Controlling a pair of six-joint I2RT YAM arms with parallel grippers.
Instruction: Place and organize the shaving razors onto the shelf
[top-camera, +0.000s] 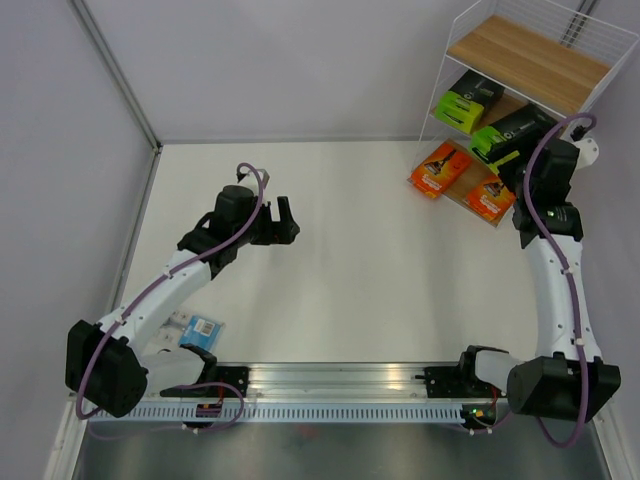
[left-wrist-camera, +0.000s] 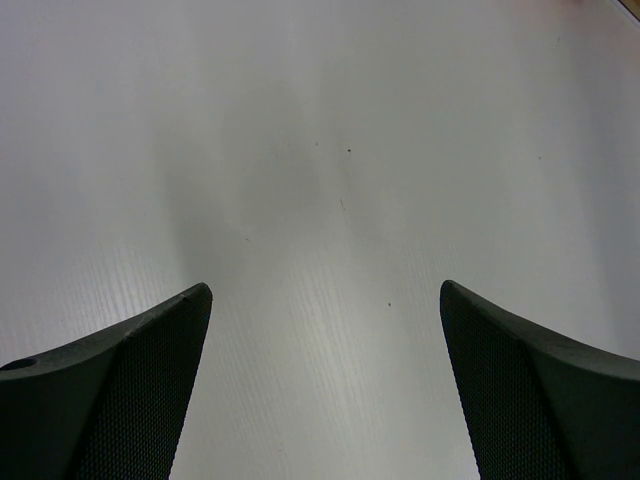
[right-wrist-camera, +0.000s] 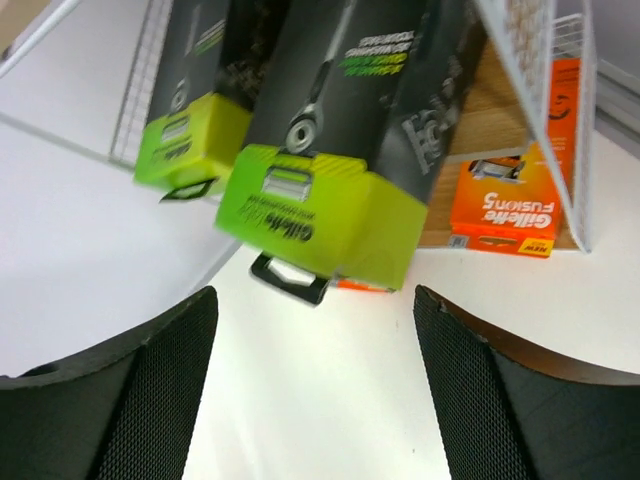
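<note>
Closest to us, by the base of the left arm, the clear blister pack (top-camera: 203, 328) with its blue card lies flat on the white table (top-camera: 380, 280), partly beneath the arm's link. It is the only 1 of the 5 packs not on the shelf (top-camera: 530, 60), which stands at the far right.

The left gripper (left-wrist-camera: 325, 288) hangs spread wide over bare table, holding nothing, well apart from that pack. We judge this the main risk: a thin, slippery pack on a smooth top may slide away from the fingers, and the place under the arm is awkward to reach.

The right gripper (right-wrist-camera: 315, 293) is also released and empty, just before the lime-green end of the nearer black box (right-wrist-camera: 320, 215). This end seems to stick out past the board, so a careless touch could tip it off.

Beside it lies the farther black box (right-wrist-camera: 190, 140); both are glossy cardboard blocks. The left orange card (top-camera: 442, 168) and the right orange card (top-camera: 490, 196) lie flat on the lowest board. Thin white wire frames the grained, light-brown wood.
</note>
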